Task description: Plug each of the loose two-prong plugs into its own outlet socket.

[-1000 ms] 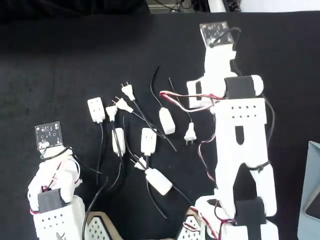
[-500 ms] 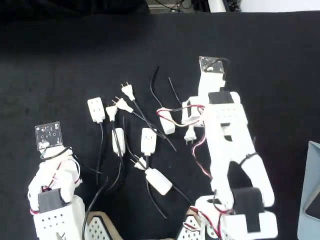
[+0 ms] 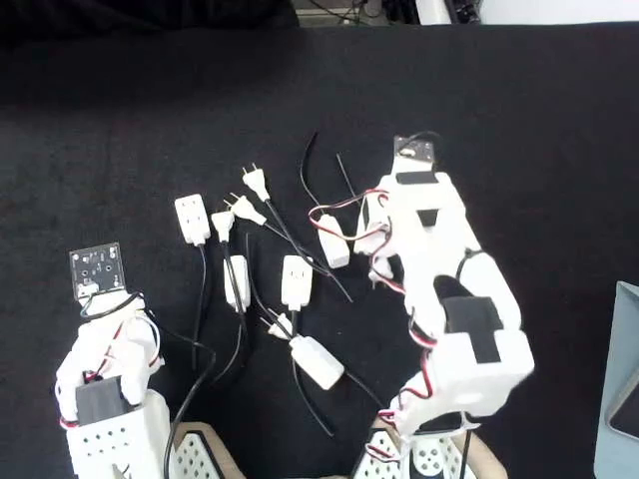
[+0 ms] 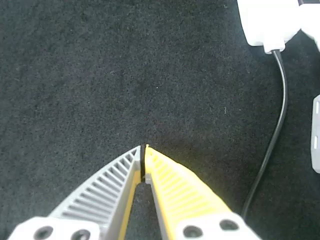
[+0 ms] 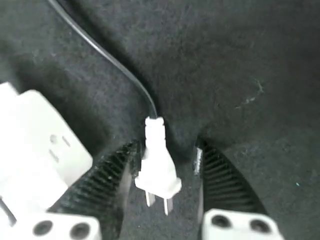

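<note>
The right end effector (image 5: 162, 152) stood spread, its fingers (image 5: 117, 175) straddling a white two-prong plug (image 5: 156, 162) that lay on the black bench (image 5: 240, 60). One finger seemed to touch the plug's body and the other stood apart from it, so nothing was pinched. The plug's black cord (image 5: 105, 55) ran away across the cloth, and a white outlet socket (image 5: 35, 140) lay just beside the end effector.

In the high view the right arm (image 3: 439, 259) lay over this spot, at about three o'clock of the scattered parts, with that same socket (image 3: 332, 241) at ten o'clock of its tip. Three loose plugs (image 3: 257, 183) lay close together toward twelve o'clock. A fourth plug (image 3: 281, 325) lay toward six o'clock, just beside a tilted socket (image 3: 318, 361). Two middle sockets (image 3: 296, 281) lay side by side, and another socket (image 3: 192, 220) sat at nine o'clock.

The left arm (image 3: 105, 369) sat at eight o'clock, well apart from the plugs. The left end effector (image 4: 145, 150) was pressed together and held nothing, above bare cloth, with a corded socket (image 4: 270, 20) near it.
</note>
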